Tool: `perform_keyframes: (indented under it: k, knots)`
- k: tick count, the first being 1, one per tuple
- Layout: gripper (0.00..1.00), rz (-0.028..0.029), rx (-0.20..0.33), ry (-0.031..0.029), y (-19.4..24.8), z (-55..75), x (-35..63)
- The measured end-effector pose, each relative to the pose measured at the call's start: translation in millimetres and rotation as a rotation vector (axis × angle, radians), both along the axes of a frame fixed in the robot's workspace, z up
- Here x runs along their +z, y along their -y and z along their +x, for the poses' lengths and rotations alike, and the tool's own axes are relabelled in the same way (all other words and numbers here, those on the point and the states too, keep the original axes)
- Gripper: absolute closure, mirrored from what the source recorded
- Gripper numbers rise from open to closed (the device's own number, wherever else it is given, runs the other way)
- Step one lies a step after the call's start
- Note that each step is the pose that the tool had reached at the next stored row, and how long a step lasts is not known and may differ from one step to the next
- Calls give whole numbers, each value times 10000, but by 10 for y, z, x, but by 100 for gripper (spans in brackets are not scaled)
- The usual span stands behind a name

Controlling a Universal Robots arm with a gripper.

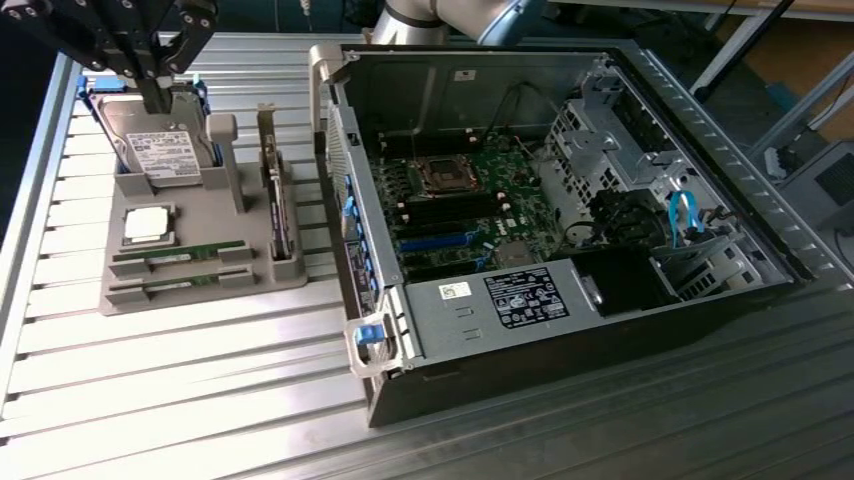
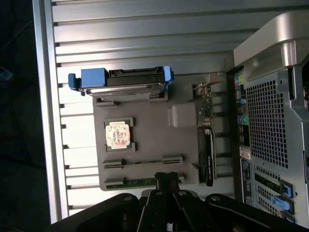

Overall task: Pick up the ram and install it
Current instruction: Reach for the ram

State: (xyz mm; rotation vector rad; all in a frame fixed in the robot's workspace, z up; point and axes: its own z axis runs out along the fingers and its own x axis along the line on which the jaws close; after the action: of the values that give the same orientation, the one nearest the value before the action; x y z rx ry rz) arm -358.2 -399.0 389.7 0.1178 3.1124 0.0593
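On the exterior view's left, a grey plastic parts tray [image 1: 200, 215] sits on the ribbed aluminium bench [image 1: 200, 390]. Tray holds:
- an upright silver hard drive [image 1: 158, 150] in a blue bracket
- a square silver processor chip [image 1: 147, 223]
- a dark expansion card [image 1: 276, 205] standing on edge
- two slim green circuit-board sticks lying in parallel slots: inner ram stick [image 1: 178, 254] just beside the processor chip, outer ram stick [image 1: 171, 288] by the tray's edge

Both sticks are seated in the tray, neither lifted. Black gripper [image 1: 150, 82] hangs at the upper left corner, high above the tray and well apart from both sticks. Jaws pressed together, nothing between them.

Exterior view's right: open black tower PC case [image 1: 561, 200] lying on its side, green motherboard [image 1: 461, 205] exposed. A grey arm segment [image 1: 441, 15] shows behind the case.

Wrist view, looking down on the tray [image 2: 154, 140]: gripper [image 2: 166, 180] has its jaws closed and empty, lined up over one end of the outer ram stick [image 2: 137, 182]. Still high above it. Inner ram stick [image 2: 142, 162] is in the next slot, then processor chip [image 2: 118, 134], then hard drive [image 2: 120, 82]. Expansion card [image 2: 206, 154] is on the tray side nearest the case's perforated rear panel [image 2: 270, 121]. Bench [image 2: 145, 29] slats run around the tray.
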Motion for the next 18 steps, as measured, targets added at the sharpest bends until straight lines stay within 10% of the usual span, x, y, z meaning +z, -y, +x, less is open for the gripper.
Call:
perform_keyframes:
  k: [18]
  knots:
    - [90, -10, -1, -1, 48, -151, -5]
